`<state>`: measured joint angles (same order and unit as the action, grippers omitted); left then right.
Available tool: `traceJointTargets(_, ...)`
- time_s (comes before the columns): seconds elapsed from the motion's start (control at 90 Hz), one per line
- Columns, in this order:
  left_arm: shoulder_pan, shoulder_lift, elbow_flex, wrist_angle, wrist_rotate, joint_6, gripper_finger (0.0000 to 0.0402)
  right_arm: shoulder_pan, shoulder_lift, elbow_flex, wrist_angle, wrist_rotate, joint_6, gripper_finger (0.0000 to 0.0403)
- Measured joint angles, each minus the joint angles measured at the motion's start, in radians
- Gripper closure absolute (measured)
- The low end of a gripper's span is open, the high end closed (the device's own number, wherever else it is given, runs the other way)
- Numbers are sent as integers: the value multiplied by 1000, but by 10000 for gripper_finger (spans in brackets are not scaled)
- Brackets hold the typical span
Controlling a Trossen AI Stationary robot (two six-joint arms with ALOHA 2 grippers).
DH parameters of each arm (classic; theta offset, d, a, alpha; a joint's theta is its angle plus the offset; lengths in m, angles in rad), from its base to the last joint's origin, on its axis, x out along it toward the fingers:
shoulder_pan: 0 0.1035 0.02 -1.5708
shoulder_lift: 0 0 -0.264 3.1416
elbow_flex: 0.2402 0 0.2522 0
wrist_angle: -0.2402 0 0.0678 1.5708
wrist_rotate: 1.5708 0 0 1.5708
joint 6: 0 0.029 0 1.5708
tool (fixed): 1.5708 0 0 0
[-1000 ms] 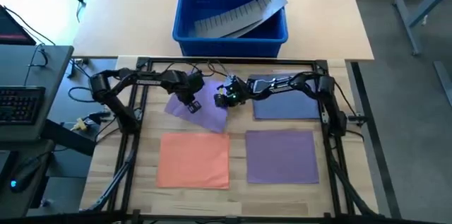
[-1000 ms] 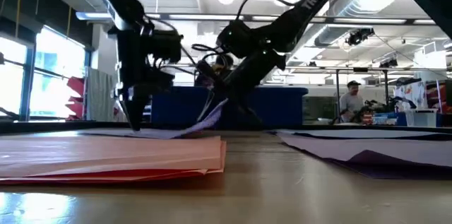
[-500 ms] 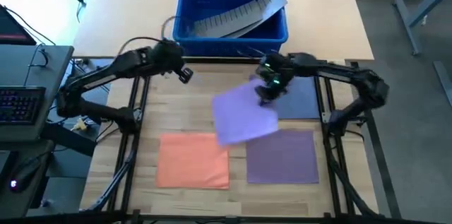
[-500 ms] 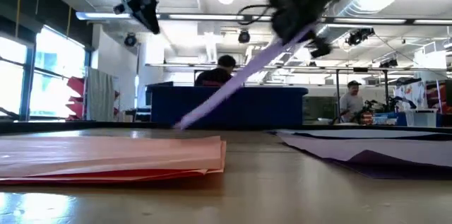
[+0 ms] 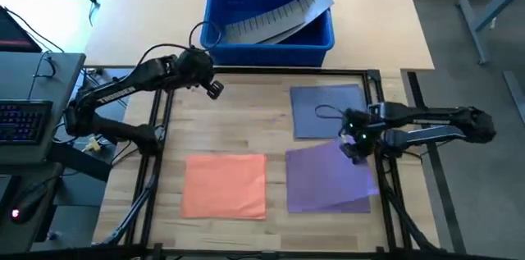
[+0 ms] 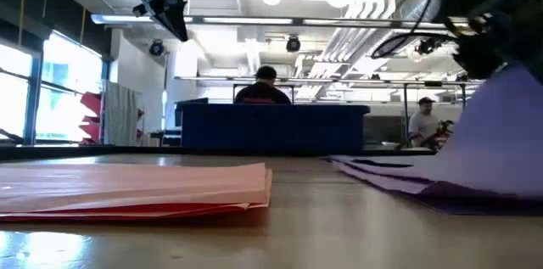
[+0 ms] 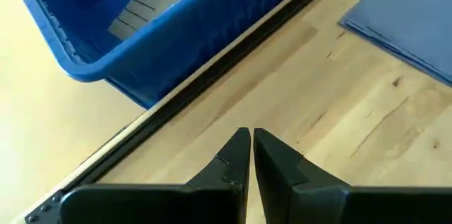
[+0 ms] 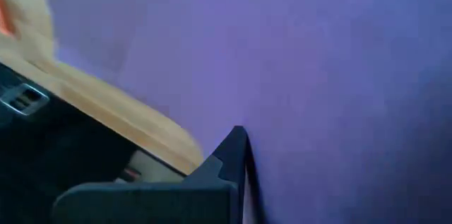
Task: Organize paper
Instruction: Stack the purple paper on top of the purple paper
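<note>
Right now my right gripper (image 5: 354,147) is pinching a purple sheet (image 5: 328,180) by its far right corner, holding it tilted over the purple stack at the near right of the table (image 5: 246,120); in the low view that sheet (image 6: 501,133) slopes up toward the gripper. I see the orange paper (image 5: 224,184) lying flat at near left and the blue paper (image 5: 321,106) at far right. My left gripper (image 7: 251,155) hangs raised at far left beside the blue bin (image 5: 215,32), its fingers closed together on nothing.
</note>
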<state>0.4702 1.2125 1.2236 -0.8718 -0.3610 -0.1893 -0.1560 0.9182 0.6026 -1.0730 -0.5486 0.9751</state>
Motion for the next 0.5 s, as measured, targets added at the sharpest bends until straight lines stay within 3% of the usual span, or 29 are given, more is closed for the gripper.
traceJointTargets(0.322,-3,63,0,0,50,6,401,102,-21,-23,131,43,438,403)
traceJointTargets(0.5,-10,83,0,2,50,8,401,174,-37,-13,147,72,549,403)
